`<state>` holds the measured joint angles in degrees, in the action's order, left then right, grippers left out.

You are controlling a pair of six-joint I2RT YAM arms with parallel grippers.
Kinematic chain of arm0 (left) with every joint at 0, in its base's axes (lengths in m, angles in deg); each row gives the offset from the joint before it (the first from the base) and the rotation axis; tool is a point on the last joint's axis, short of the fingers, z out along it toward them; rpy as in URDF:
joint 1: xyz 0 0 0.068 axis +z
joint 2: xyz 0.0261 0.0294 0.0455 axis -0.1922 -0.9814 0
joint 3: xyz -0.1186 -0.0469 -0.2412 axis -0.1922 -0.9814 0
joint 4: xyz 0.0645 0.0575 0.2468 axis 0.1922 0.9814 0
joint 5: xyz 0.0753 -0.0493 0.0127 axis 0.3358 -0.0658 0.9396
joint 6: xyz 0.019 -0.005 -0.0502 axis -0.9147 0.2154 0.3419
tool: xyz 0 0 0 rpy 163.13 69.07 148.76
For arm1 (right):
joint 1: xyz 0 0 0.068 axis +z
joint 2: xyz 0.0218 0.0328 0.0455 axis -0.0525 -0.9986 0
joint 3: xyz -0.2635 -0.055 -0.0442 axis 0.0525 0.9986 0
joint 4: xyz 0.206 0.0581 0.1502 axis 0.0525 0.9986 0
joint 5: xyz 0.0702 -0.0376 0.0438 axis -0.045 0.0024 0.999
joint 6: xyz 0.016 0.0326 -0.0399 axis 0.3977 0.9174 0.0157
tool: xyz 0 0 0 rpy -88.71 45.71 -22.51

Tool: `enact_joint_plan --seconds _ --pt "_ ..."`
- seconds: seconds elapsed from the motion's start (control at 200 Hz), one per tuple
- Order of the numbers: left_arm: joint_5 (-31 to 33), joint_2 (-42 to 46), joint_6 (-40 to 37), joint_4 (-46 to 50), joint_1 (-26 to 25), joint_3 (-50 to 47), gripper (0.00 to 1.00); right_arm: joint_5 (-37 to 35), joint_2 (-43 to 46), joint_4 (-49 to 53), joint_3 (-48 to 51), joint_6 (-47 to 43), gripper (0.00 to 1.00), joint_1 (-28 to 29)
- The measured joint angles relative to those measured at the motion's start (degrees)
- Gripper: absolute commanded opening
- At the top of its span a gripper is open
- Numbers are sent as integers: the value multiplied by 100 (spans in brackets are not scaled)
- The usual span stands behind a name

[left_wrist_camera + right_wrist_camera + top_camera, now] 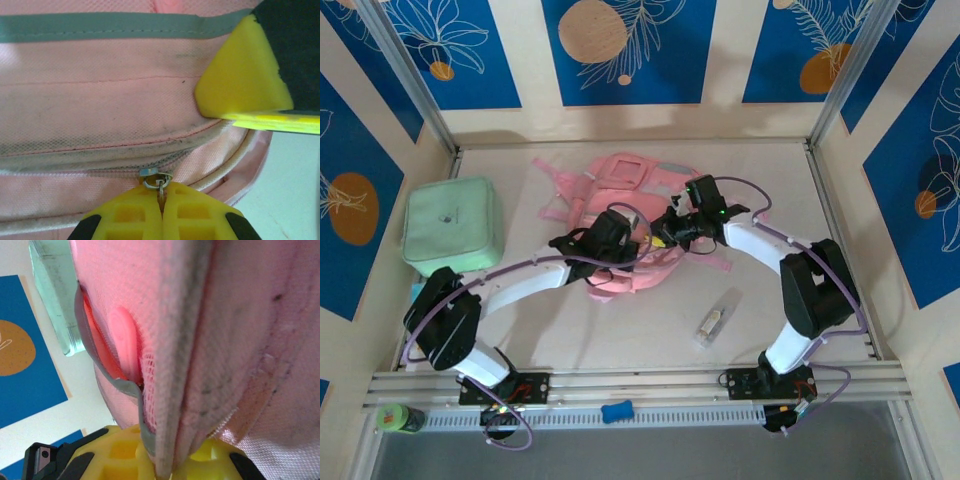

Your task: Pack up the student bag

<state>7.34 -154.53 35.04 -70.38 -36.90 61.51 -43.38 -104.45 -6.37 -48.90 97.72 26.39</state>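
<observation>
Student bag (620,195): large pink backpack, lying flat at the centre of the table (620,335) towards the far side, with both arms reaching onto its near edge.
Left gripper (610,235): fingers pressed together on the metal zip pull (159,179) of the bag's main zip.
Right gripper (685,225): clamped on a grey-trimmed fold of the bag's fabric at the rim of an opening.
Step in hand, judged: opening the bag, one arm bracing the fabric while the other works the zip.
Done: both grips are set and a pocket gapes beside the right fingers.
Left: the mint-green soft case (452,225) lies well apart to the left and a small clear packet (717,320) sits on the table near the right arm. Both are outside the bag, so packing itself looks not yet begun.
Unknown: whether anything is already inside, and how far the main zip is open.
Top view adds: the whole layout, the loose items and the straps spread out at the far side.
Left wrist view adds: the pull pinched between the yellow fingers, and grime along the zip seam.
Right wrist view adds: pink mesh lining (150,385) inside the gaping pocket.
</observation>
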Motion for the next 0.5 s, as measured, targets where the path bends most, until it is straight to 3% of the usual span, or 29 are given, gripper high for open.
enact_joint_plan --seconds 0.25,0.39,0.5 --pt "444 -234 332 42 -553 391 0 931 83 1222 -284 -1180 0 -925" --pt "603 -74 343 42 -380 111 0 1078 37 1687 -573 -1679 0 -1270" --pt "619 439 170 0 31 -509 0 1244 -26 1777 -684 -1912 0 -1482"
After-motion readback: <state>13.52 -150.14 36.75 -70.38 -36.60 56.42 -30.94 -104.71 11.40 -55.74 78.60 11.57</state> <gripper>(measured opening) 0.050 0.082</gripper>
